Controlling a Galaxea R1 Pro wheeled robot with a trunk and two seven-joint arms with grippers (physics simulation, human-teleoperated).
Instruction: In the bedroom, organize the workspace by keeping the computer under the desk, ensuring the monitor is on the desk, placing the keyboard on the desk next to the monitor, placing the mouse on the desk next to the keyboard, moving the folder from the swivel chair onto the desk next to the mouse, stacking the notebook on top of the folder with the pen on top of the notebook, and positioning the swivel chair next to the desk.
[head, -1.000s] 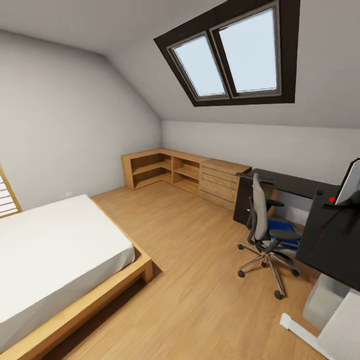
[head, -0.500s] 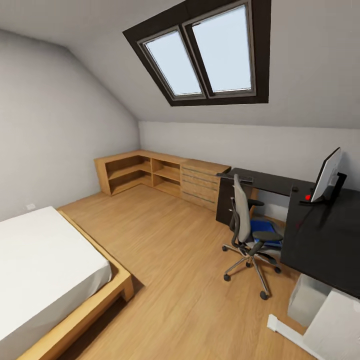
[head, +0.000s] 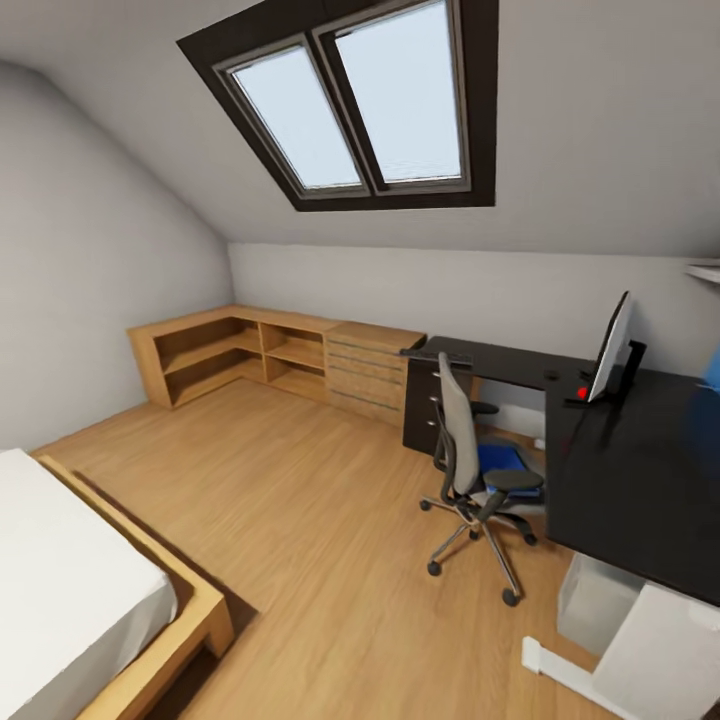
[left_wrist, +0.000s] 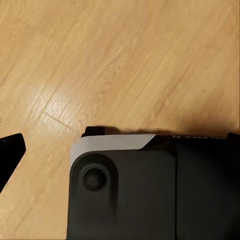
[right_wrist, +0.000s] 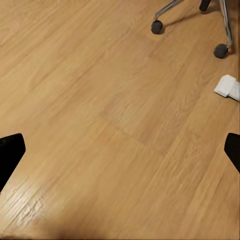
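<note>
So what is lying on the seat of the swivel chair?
On the swivel chair seat lies the blue folder. The backrest and an armrest cover parts of it, so I cannot tell whether a notebook or pen lies on it.

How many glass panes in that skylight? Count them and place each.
2. The left pane and the right pane sit side by side in the dark skylight frame. None seems hidden.
</note>
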